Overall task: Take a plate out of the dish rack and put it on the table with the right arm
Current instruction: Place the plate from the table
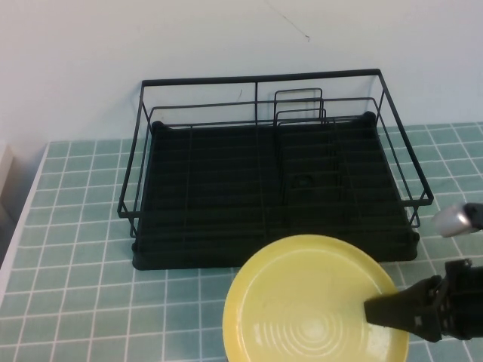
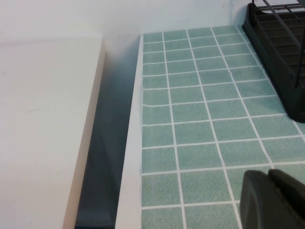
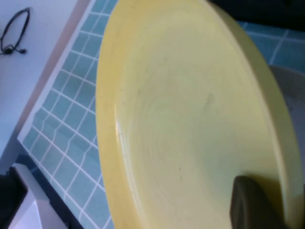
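The pale-yellow plate (image 1: 313,302) with concentric rings hangs over the tiled table (image 1: 75,226), in front of the black wire dish rack (image 1: 272,188), tilted. My right gripper (image 1: 377,311) is shut on the plate's right rim, one black finger lying on its upper face. In the right wrist view the plate (image 3: 181,114) fills the frame, with a fingertip (image 3: 252,205) on its inner face. My left gripper (image 2: 276,200) hangs well above the tiles at the table's left, away from the rack, fingers together and empty.
The rack's tray holds only upright wire dividers (image 1: 300,113) at the back. A white wall stands behind the rack. The table's left edge (image 2: 131,157) borders a gap and a white surface (image 2: 43,119). The rack's corner (image 2: 281,52) shows in the left wrist view.
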Motion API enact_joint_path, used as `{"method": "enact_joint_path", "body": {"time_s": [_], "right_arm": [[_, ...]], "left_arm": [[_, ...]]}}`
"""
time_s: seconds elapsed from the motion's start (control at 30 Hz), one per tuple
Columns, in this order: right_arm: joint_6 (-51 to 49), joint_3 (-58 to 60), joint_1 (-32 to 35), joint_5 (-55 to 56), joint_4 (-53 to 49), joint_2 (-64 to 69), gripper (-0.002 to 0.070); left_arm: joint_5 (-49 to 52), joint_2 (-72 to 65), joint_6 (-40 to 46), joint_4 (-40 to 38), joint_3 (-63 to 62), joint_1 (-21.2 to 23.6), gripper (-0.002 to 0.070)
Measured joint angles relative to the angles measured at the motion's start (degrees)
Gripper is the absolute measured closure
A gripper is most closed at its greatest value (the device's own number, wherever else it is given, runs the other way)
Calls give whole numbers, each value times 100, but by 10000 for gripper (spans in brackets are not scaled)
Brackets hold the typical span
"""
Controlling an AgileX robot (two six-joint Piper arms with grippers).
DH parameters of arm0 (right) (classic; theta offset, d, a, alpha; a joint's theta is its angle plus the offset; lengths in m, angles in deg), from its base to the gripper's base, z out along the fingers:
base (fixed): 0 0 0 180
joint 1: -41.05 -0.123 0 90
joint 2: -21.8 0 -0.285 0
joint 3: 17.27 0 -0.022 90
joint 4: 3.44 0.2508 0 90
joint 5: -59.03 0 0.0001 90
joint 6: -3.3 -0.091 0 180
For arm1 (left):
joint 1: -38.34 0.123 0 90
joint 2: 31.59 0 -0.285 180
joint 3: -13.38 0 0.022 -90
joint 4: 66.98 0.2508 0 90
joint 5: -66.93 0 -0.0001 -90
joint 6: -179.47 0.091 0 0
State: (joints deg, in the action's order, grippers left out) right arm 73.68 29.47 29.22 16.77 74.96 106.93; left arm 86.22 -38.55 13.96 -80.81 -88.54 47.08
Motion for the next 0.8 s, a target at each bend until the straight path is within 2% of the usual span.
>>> {"method": "enact_joint_path", "body": {"time_s": [0.27, 0.63, 0.73, 0.8], "right_arm": [[567, 0, 0, 0, 38, 661, 572], [1369, -47, 0, 9, 310, 760, 570], [1393, -47, 0, 32, 310, 762, 524], [1393, -47, 0, 32, 321, 786, 465]], "left_arm": [[0, 0, 0, 0, 0, 0, 678], [0, 0, 0, 0, 0, 0, 678], [0, 0, 0, 0, 0, 0, 678], [0, 0, 0, 0, 0, 0, 678]]}}
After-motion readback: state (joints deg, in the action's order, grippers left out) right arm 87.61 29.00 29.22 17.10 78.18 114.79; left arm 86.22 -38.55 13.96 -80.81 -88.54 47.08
